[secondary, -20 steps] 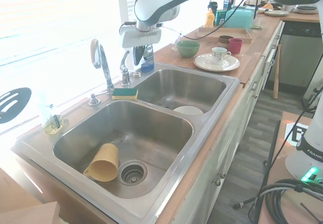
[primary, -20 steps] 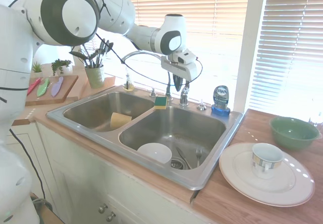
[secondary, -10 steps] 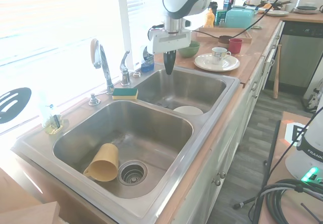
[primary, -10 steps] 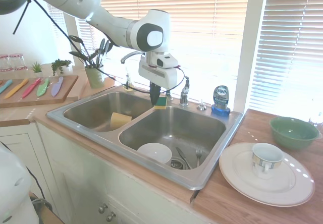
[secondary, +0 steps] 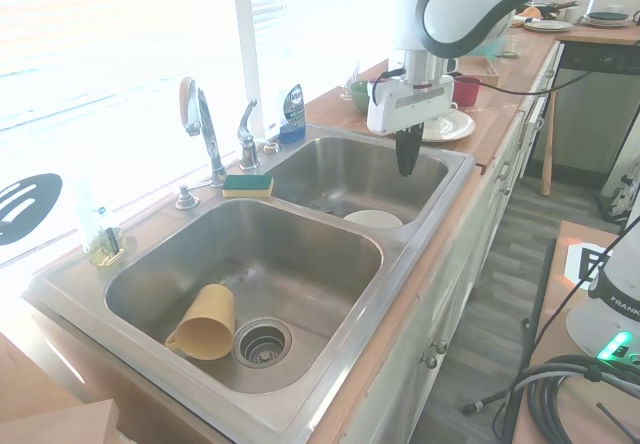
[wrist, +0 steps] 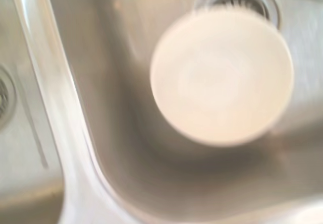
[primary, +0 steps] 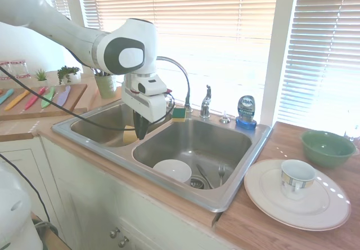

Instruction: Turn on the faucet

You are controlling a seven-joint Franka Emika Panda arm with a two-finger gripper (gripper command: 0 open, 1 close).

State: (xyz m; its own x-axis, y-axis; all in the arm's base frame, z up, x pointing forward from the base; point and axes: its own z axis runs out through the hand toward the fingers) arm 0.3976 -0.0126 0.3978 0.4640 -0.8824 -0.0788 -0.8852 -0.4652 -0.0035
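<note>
Tool pressed together above the sink, away from the faucet.

The tool (secondary: 404,160) hangs with fingers pressed together, holding nothing, over the front part of the basin that holds the white bowl (secondary: 373,220). The faucet (secondary: 200,124) stands on the back rim of the sink (secondary: 330,294), well apart from the tool at about 9 o'clock in the second exterior view, its lever handle (secondary: 246,129) just beside the spout at 3 o'clock. A yellow cup (secondary: 205,321) lies in the other basin.
</note>
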